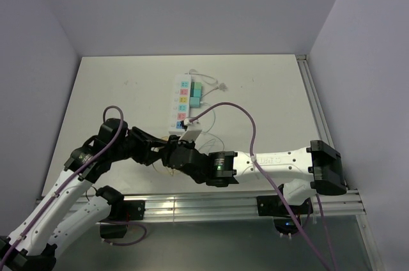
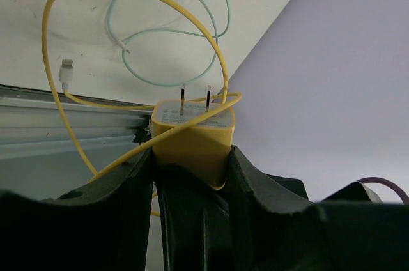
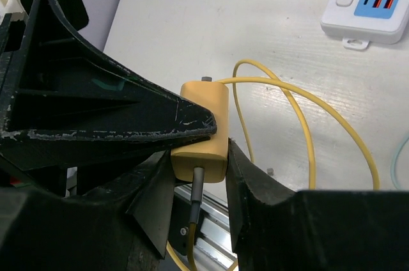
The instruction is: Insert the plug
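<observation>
A yellow plug (image 2: 195, 133) with two metal prongs pointing up sits between my left gripper's (image 2: 192, 156) black fingers, which are shut on it. In the right wrist view the same plug (image 3: 204, 117) is also pinched by my right gripper (image 3: 201, 162), with the left gripper's finger (image 3: 128, 124) pressed against its side. Its yellow cable (image 3: 307, 130) loops over the table. The two grippers meet (image 1: 169, 153) just in front of the white power strip (image 1: 182, 101), whose near end shows a blue USB block (image 3: 381, 1). The plug itself is hidden in the top view.
Teal plugs (image 1: 197, 92) sit beside the strip's far sockets. A thin teal cable (image 2: 160, 28) and the yellow cable's white connector (image 2: 66, 69) lie on the table. An aluminium rail (image 1: 211, 204) runs along the near edge. Purple arm cables (image 1: 249, 130) arch above.
</observation>
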Robot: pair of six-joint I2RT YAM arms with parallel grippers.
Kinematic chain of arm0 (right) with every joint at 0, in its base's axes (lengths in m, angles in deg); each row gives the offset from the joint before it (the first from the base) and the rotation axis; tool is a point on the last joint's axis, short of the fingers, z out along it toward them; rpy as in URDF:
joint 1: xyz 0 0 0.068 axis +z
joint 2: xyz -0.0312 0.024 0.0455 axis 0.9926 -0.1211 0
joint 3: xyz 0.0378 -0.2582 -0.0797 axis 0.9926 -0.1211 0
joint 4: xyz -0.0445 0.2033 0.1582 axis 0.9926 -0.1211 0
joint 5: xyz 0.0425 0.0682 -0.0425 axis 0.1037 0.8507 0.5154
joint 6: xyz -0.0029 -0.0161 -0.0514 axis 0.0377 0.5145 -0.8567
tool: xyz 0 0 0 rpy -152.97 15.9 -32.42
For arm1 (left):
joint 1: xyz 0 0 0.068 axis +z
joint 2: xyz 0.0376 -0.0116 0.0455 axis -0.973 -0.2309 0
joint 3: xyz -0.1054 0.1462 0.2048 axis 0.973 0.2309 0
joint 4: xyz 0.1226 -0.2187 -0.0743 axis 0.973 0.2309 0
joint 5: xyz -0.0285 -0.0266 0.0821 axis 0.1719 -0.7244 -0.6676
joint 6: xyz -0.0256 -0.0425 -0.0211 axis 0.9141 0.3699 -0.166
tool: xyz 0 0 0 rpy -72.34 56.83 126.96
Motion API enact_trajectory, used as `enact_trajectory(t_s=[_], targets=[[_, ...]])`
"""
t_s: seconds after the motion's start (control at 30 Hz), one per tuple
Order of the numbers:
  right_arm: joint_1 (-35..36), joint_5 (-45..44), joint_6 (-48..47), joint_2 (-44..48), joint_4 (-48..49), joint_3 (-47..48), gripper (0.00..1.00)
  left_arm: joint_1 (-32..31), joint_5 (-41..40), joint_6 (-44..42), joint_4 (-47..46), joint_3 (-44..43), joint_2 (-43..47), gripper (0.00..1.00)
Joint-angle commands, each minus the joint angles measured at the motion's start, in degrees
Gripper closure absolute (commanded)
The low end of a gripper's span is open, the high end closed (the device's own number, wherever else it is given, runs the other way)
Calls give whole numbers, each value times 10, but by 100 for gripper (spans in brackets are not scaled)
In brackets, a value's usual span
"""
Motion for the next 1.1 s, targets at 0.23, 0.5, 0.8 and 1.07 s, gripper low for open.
enact_trajectory(t_s=[0.23, 0.5, 0.8, 1.07], targets=[[-16, -19, 22, 23, 0, -12, 100, -2, 44, -29, -64, 13, 15, 77], [-16, -18, 42, 99, -7, -85, 100, -1, -11, -141, -58, -8, 46, 22], [-16, 8, 17, 174, 5, -127, 100, -2, 30, -285, -148, 35, 129, 19], [-16, 32, 9, 211, 10, -127, 100, -2, 150, -321, -250, 95, 112, 20]])
